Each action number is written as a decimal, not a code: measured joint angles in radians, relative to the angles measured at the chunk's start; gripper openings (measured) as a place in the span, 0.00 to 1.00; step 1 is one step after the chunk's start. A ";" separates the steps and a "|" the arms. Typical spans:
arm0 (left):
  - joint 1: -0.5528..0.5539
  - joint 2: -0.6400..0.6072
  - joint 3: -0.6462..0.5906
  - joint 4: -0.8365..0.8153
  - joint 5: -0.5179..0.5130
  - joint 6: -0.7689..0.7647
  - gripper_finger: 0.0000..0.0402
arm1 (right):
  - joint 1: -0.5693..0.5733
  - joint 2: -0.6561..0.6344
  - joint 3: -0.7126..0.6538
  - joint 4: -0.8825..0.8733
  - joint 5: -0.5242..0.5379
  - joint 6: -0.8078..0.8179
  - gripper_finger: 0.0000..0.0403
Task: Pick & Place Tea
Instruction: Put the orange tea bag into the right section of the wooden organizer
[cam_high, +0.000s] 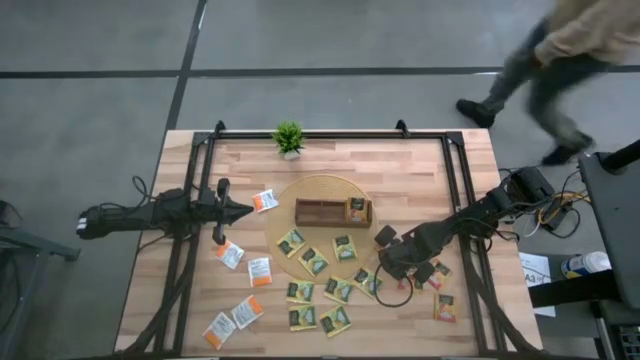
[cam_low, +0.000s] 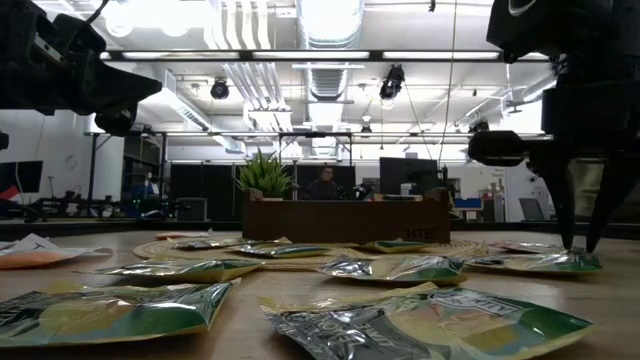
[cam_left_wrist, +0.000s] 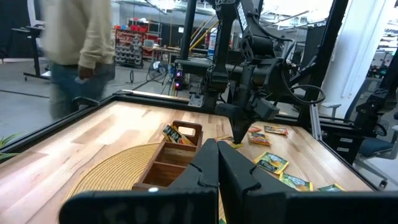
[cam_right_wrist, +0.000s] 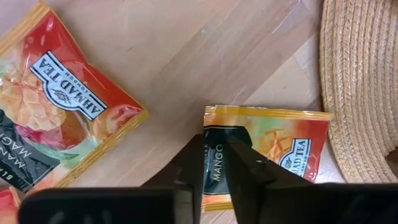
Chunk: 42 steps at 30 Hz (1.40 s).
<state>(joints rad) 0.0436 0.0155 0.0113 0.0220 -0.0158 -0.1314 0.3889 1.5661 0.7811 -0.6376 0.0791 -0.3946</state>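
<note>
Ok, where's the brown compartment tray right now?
High view: the brown tray sits mid-table on the round woven mat, just in front of the potted plant.

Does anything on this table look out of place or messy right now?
Mostly the tea sachets: they lie scattered at all angles across the table and the round woven mat, while the wooden compartment tray holds just one. Nothing looks spilled or damaged.

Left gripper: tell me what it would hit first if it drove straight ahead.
Probably the right arm, beyond the brown compartment tray on the woven mat, straight ahead of the shut left gripper; the gripper is high enough to pass over the tray.
</note>
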 joint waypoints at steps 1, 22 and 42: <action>0.000 0.000 0.000 0.000 0.000 0.000 0.00 | 0.000 0.000 0.000 0.000 0.000 -0.001 0.11; 0.000 0.000 0.000 0.000 0.000 0.000 0.00 | 0.001 -0.009 0.054 -0.097 0.104 -0.001 0.02; 0.000 0.000 0.000 0.000 0.000 0.000 0.00 | 0.001 -0.009 0.194 -0.192 0.096 0.002 0.02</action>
<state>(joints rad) 0.0437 0.0156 0.0113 0.0223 -0.0158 -0.1312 0.3901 1.5570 0.9748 -0.8297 0.1749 -0.3927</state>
